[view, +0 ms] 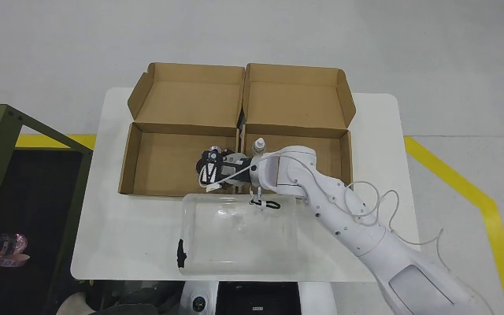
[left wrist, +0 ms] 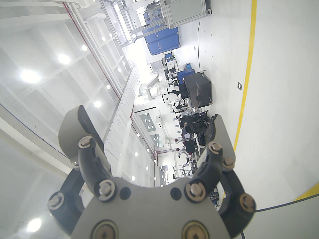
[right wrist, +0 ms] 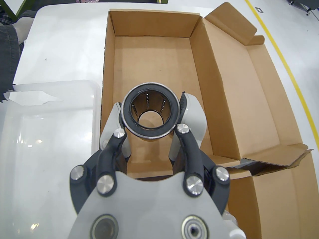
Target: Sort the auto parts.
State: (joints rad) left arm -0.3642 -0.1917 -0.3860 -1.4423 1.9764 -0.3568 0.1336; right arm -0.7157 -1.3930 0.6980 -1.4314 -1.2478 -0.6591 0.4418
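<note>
**gearhead_77:** ok so where's the part at? I see the right gripper (right wrist: 151, 104) clamped on a bearing (right wrist: 152, 133). It's a short metal sleeve with a black end ring and rows of tiny balls inside. The fingers (right wrist: 113, 118) pinch its outer wall from both sides.

**binpicker:** yep, and it's hanging over the left cardboard box (right wrist: 152, 60), at the end that butts up against the right cardboard box (right wrist: 274, 200). The clear bin (right wrist: 49, 125) is just beside that box on the table (view: 118, 228).

**gearhead_77:** which way is the sleeve pointing though?

**binpicker:** that's the bit that matters imo. You can look right through the bore and see brown box floor. So the long axis slants down into the box, more along its length than across it. The drop spot is below and a bit ahead of the jaws, inside the walls.

**gearhead_77:** so just let go?

**binpicker:** I'd go lower first. My guess is a tilted cylinder lands on its rim, tips over and rolls.

**gearhead_77:** and the other arm?

**binpicker:** the left gripper (left wrist: 149, 118) is spread wide with nothing in it, aimed off at the room. The right arm has the part and it's the one at the box, so it's the right arm's move.
</note>
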